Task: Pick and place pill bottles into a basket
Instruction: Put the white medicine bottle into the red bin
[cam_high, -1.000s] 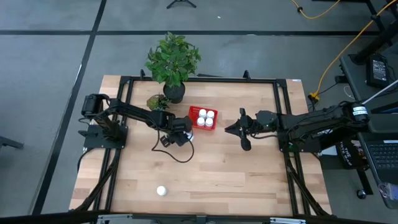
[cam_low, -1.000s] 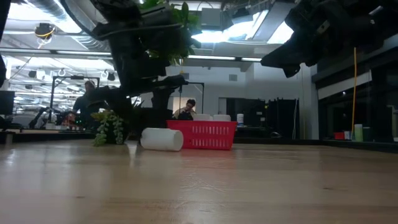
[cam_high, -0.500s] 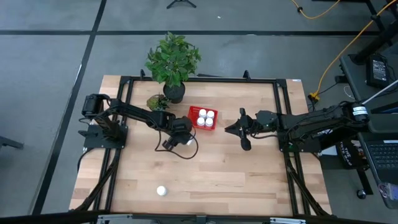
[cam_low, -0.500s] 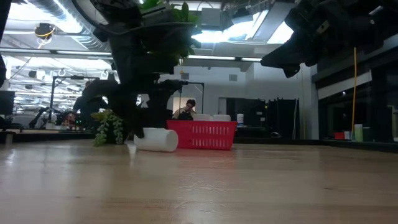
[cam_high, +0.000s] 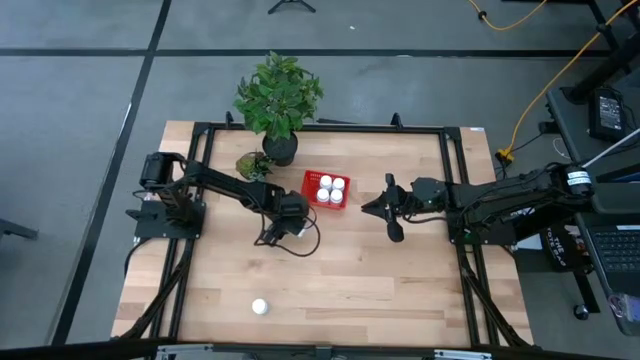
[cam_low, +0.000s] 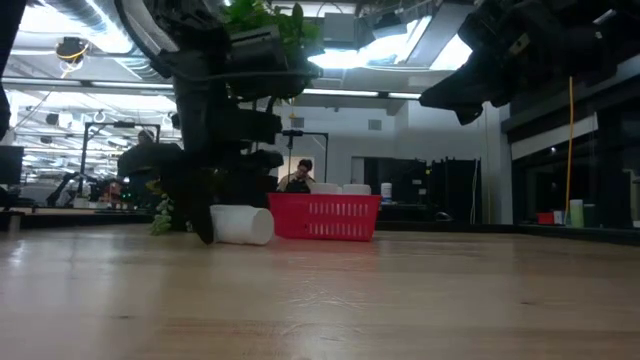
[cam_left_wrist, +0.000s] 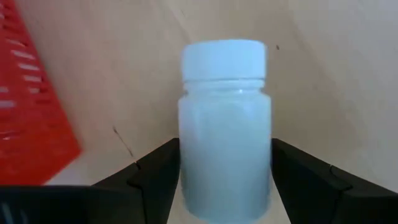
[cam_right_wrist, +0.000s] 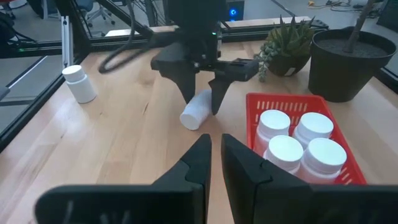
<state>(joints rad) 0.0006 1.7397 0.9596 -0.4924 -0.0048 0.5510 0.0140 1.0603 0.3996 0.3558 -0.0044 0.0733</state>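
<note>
Left gripper (cam_right_wrist: 198, 93) lowered astride the fallen pill bottle (cam_left_wrist: 225, 124), not yet clamped.

Over the last second the left gripper has moved down over the bottle lying on its side on the table (cam_high: 380, 280), just beside the red basket (cam_high: 308, 191); its fingers (cam_left_wrist: 155, 177) now flank the bottle, spread wide. Four bottles (cam_right_wrist: 297, 148) stand in the basket, another (cam_high: 259, 306) stands well apart. The right gripper (cam_high: 392, 208) waits nearly closed, empty; closing appears next.
</note>
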